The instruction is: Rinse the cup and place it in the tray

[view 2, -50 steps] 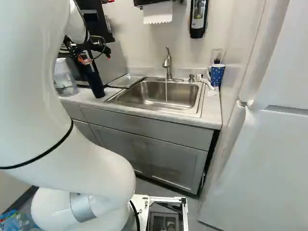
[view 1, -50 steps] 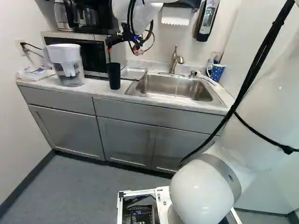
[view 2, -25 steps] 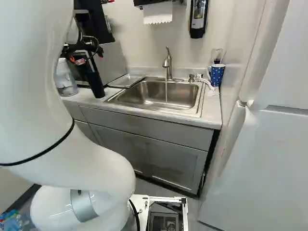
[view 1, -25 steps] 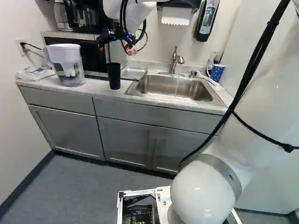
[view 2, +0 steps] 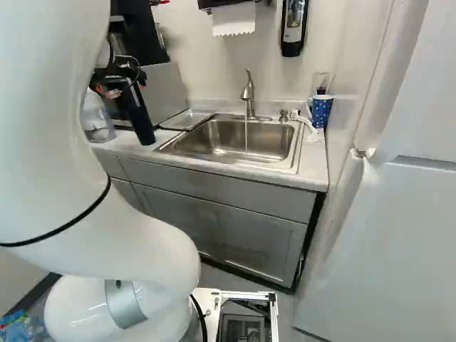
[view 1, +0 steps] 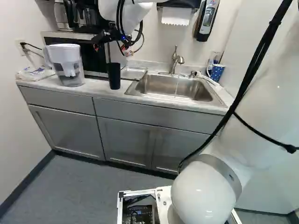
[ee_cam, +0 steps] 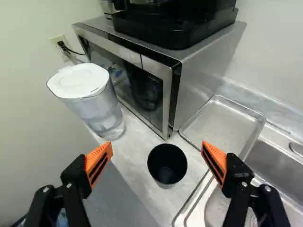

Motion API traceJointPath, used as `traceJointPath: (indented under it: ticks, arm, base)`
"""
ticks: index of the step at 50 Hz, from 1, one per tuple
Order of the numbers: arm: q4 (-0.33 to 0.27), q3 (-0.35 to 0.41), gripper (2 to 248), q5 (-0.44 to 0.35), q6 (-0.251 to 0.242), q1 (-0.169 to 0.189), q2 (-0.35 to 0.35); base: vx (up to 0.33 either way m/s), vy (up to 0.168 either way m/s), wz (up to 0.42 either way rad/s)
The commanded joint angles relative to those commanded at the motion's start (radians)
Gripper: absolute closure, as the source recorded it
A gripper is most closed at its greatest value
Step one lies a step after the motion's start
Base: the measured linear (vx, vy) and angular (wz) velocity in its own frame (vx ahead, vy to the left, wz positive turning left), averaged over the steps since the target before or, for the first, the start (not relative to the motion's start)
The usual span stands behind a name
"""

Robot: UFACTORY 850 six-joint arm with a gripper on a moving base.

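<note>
Start with the claw (ee_cam: 157, 144): spread wide, orange pads (ee_cam: 98, 161) well apart, gripping nothing. Find the cup (ee_cam: 166, 163) just ahead of it, black and upright on the counter (ee_cam: 135, 163), in line with the gap between those pads and touching neither. Count the grasp as not made, then; judge the step in hand to be reaching in for it. Cannot tell from that dark inside about any rinsing already done, but, with the cup out of the sink (view 2: 206, 135) and held by nothing, would put the task near its beginning. Note the white-lidded pitcher (ee_cam: 90, 99) close by, best kept clear of. Look a little farther for the tray (ee_cam: 227, 123), metal, lying flat between the microwave (ee_cam: 201, 80) and the sink, with no cup in it: placing left to do. See water (view 2: 246, 135) running thinly from the faucet (view 2: 248, 92), so ready for rinsing. Left, by this reading: close on the cup, lift, carry under the water, rinse, perhaps tip out, then set down in the tray. Leave out the blue spotted mug (view 2: 322, 110) beyond the sink, probably no part of this job.
</note>
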State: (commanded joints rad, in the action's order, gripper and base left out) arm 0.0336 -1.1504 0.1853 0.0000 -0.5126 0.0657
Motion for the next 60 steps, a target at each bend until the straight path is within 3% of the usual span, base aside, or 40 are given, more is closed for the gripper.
traceJointPath:
  ticks: [60]
  arm:
    - [0.0, 0.096, 3, -0.113, 0.0, 0.025, -0.036]
  base:
    - [0.0, 0.0, 0.0]
